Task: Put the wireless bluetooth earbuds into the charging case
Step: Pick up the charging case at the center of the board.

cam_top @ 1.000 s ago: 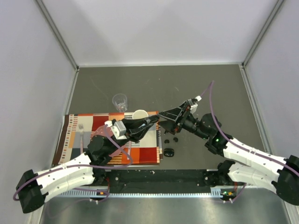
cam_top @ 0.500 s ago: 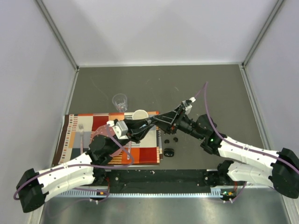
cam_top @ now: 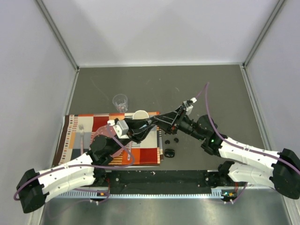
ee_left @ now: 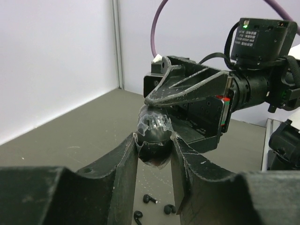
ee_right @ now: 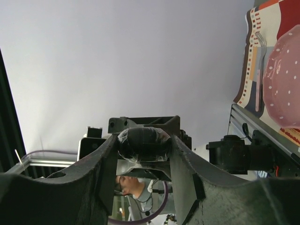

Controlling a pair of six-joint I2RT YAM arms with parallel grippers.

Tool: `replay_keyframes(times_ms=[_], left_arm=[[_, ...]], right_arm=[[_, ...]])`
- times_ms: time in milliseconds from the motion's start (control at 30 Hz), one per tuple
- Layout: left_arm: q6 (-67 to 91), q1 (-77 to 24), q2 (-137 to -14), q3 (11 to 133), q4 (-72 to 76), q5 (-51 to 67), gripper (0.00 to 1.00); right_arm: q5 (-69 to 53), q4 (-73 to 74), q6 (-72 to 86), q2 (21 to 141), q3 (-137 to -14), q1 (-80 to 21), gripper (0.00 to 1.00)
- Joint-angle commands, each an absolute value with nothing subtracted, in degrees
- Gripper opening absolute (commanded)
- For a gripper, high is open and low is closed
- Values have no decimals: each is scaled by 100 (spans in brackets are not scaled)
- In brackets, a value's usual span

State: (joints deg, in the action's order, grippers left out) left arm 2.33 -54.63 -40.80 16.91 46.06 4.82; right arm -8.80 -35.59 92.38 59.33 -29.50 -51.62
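Earbuds (cam_top: 167,142), tiny black hooks, loose on grey table (cam_top: 211,89) overhead; left gripper (cam_top: 152,123) and right gripper (cam_top: 161,122) tip to tip nearby. Left wrist: narrow jaws clamped on glossy, film-wrapped oval charging case (ee_left: 153,136). Right wrist: jaws pinching same case.

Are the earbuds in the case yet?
Out. Earbuds lie loose on the table; the left fingers hold the case up.

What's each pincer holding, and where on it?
Both clamp the same black charging case: left pincer on its lower half, right pincer on its top.
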Motion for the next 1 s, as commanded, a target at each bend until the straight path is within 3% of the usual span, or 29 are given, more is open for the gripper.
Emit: replay_keyframes(times_ms=[0,500,867,967], left_arm=[[474,-5476,-4253,1846,4719,413,41],[686,-5476,-4342,1775,5238,448,48],[729,-5476,-4412,1643,5467,387,42],[721,-5476,-4465,1661,5467,387,47]], right_arm=[[-958,-4201,9167,5976,-2997,-5238,0],[-853,-4219,9211,6038,-2883,-5238,0],[-958,-4420,9264,6187,-2900,-5238,0],[-984,-4509,9281,6222,-2900,-5238,0]])
